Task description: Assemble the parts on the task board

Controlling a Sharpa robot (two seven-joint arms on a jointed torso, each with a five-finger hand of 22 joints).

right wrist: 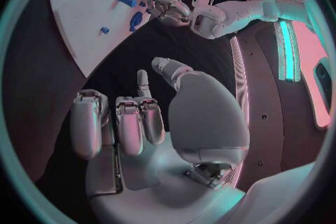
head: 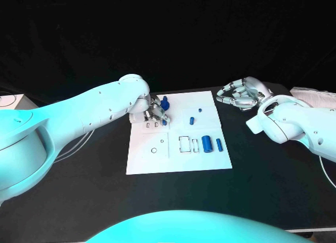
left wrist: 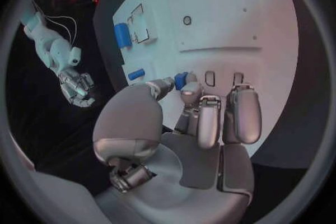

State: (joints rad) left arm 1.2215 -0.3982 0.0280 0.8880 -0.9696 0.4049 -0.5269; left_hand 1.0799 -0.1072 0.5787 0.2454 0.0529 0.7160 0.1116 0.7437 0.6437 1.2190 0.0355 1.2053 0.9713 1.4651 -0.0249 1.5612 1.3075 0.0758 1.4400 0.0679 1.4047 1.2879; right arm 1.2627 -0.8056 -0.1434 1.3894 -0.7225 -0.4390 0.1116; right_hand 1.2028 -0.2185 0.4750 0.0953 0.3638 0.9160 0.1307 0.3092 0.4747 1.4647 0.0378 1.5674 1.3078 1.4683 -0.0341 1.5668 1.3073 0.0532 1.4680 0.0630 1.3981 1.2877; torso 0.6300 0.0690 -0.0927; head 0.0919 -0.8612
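Matt white task board (head: 177, 161), glossy silver fingers (left wrist: 240, 113)

A black table (head: 270, 182) carries the white task board (head: 150, 162).

Task board (head: 179, 162) is the landmark. Left hand (head: 152, 114) sits over its far-left corner, fingers around a blue part (head: 165, 104). Right hand (head: 240, 95) hovers just off the board's far-right corner, fingers curled, holding nothing. On the board: small blue peg (head: 192, 120) mid, big blue cylinder (head: 207, 144) and slim blue piece (head: 219, 145) toward the right edge.
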